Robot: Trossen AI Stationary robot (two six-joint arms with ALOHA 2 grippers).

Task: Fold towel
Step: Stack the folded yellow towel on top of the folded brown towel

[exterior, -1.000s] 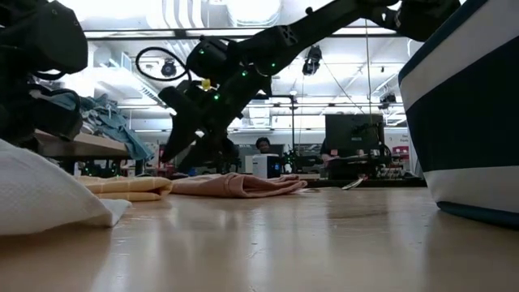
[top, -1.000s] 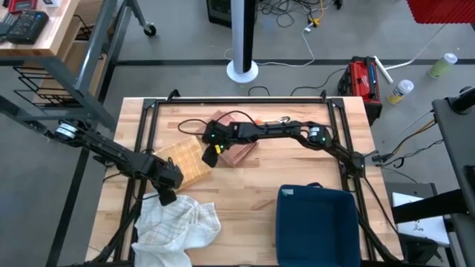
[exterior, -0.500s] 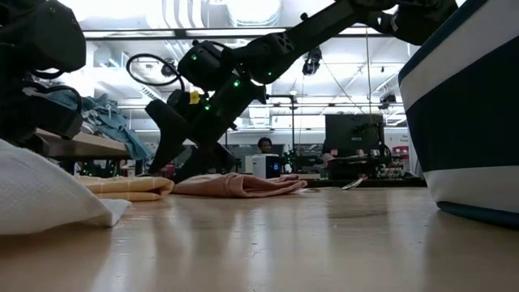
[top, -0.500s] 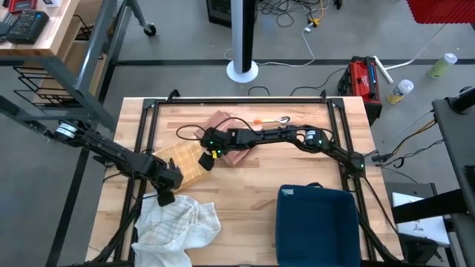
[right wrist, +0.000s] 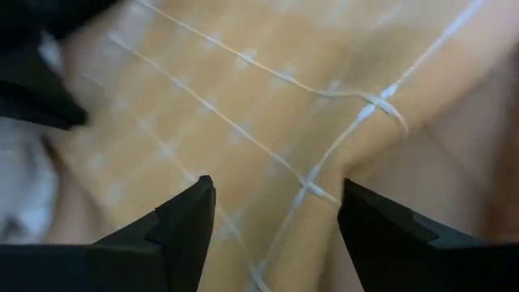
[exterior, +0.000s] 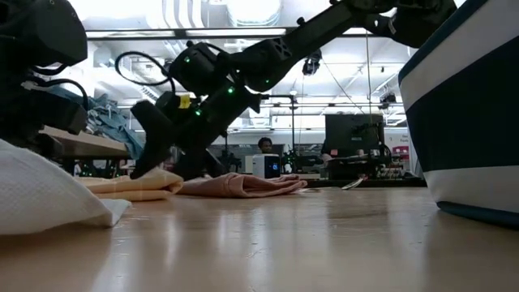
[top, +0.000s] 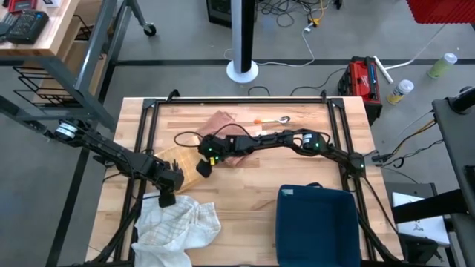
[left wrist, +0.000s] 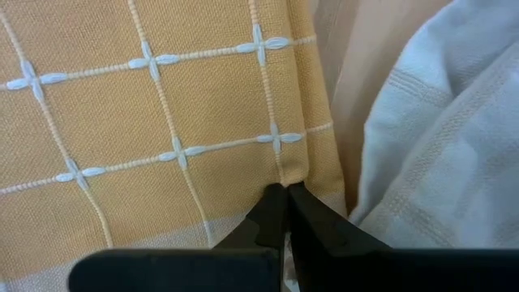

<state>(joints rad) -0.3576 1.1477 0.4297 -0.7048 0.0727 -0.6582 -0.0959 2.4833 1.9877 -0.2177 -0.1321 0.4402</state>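
Observation:
A yellow checked towel [top: 182, 159] lies flat on the table left of centre. My left gripper [top: 165, 194] points straight down at the towel's near edge and is shut on it [left wrist: 285, 191]. My right gripper [top: 202, 167] reaches in from the right and slants down, open, over the towel's right side. In the right wrist view its fingers [right wrist: 276, 243] stand either side of a raised fold [right wrist: 357, 122]. I cannot tell whether they touch the cloth. In the low view it hangs just above the towel [exterior: 134, 186]. My left gripper pinches a small pucker of the yellow towel [left wrist: 282, 172] between its two fingertips, close to the edge that borders the white cloth. The fingers come from above, pointing down. The towel lies flat on the table around the pinch.
A crumpled white towel [top: 178, 226] lies at the near left, right beside my left gripper. A folded pink towel [top: 223, 122] lies behind the yellow one. A dark blue bag [top: 318, 222] stands at the near right. Bare wood lies between bag and towels.
My right gripper has moved toward the table's left and near edges and down, from over the pink towel to the yellow towel's right side. My left gripper has stayed shut at the towel's near edge.

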